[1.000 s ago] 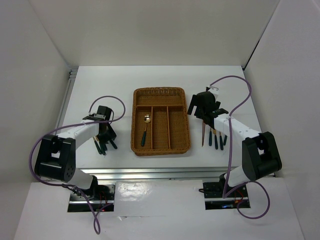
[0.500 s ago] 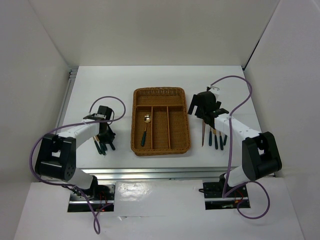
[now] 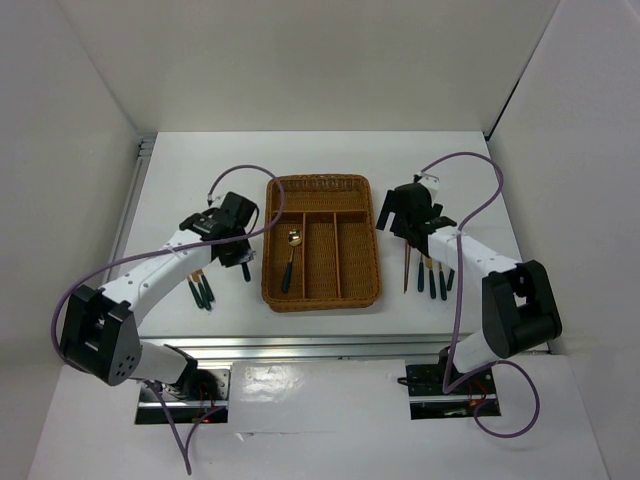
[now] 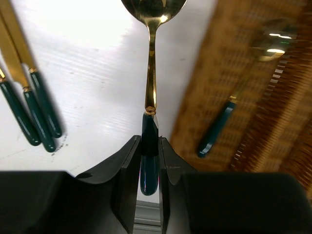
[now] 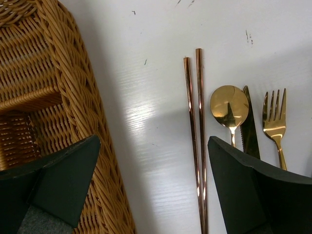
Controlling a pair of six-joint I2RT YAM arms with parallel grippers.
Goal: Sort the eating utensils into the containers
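While in left gripper [image 4: 147, 145], spoon [image 4: 151, 83]

White table [image 3: 200, 170] inside white enclosure walls [image 3: 300, 60], aluminium rail [image 3: 300, 346] along near edge

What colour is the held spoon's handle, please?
Dark green spoon handle; best in the left wrist view.

Spoon [image 3: 290, 262] in tray [image 3: 320, 182], chopsticks [image 3: 407, 268] right, perhaps three utensils [image 3: 203, 290] left
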